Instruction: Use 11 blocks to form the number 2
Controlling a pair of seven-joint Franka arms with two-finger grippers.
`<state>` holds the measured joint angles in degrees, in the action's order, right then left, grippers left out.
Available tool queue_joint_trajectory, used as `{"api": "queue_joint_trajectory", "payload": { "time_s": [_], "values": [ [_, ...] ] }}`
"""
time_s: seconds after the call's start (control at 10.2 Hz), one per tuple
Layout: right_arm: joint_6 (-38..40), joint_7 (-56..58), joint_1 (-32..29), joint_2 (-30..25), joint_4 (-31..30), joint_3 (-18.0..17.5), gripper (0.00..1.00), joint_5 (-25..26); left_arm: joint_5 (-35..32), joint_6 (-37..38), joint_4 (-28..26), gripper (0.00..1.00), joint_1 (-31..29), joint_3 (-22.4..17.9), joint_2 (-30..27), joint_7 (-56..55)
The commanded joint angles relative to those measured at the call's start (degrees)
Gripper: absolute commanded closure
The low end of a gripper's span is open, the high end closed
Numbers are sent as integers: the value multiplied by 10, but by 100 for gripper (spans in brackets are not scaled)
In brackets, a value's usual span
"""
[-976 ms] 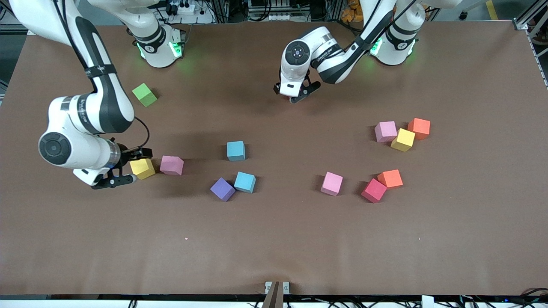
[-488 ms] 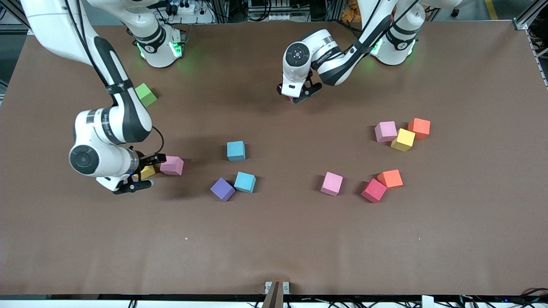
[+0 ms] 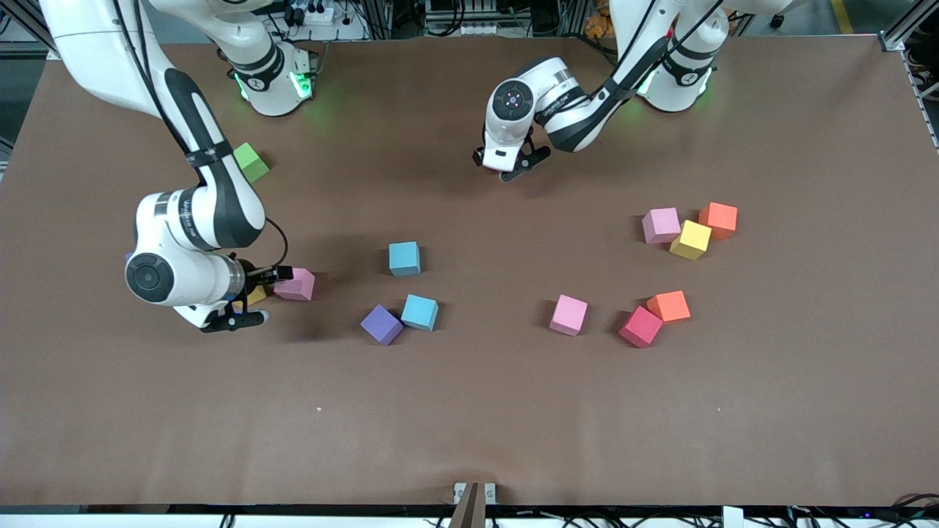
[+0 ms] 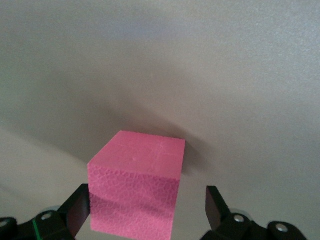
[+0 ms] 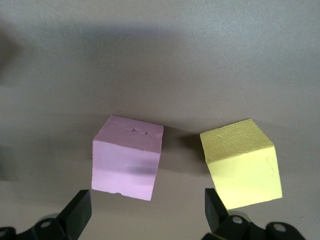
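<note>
My left gripper (image 3: 511,167) (image 4: 146,194) is open, low near the robots' edge of the table, its jaws either side of a deep pink cube (image 4: 137,190) that the hand hides in the front view. My right gripper (image 3: 260,295) (image 5: 147,199) is open just above a pale pink cube (image 3: 297,285) (image 5: 129,159) and a yellow cube (image 3: 256,296) (image 5: 242,162). On the table lie two light blue cubes (image 3: 404,258) (image 3: 419,312), a purple cube (image 3: 381,324), a pink cube (image 3: 569,314), a red cube (image 3: 640,326) and an orange cube (image 3: 668,306). No digit 2 shows.
A pink cube (image 3: 661,225), a yellow cube (image 3: 690,240) and an orange-red cube (image 3: 718,220) cluster toward the left arm's end. A lime-green cube (image 3: 249,163) lies near the right arm's base. The brown table (image 3: 469,425) is bare nearer the front camera.
My right arm has swung toward the left arm's end, its gripper now over the yellow cube and the pale pink one. My left gripper has barely shifted.
</note>
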<state>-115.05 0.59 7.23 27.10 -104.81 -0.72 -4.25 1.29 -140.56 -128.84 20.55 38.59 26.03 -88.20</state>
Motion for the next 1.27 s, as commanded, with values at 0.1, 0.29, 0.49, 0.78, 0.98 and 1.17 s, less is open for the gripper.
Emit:
{"api": "queue_joint_trajectory", "payload": {
  "time_s": [0.1,0.29,0.49,0.78,0.98,1.17],
  "values": [
    [-6,-56,26,13,3,3,0,-8,-56,-9,1,41,3,-8,6,-19],
    [-8,-57,26,21,3,3,0,-9,-70,-10,3,71,5,-8,14,-19],
    [-16,-65,27,33,3,2,0,-15,-73,-9,7,73,6,-7,11,-10],
    [-23,-65,26,46,3,3,0,-23,-75,-4,39,73,10,-5,11,39],
    [-46,-68,21,62,2,3,0,-23,-76,-4,76,72,31,-7,20,79],
    [-47,-74,21,66,2,2,0,-37,-119,-2,100,71,42,-8,38,93]
  ]
}}
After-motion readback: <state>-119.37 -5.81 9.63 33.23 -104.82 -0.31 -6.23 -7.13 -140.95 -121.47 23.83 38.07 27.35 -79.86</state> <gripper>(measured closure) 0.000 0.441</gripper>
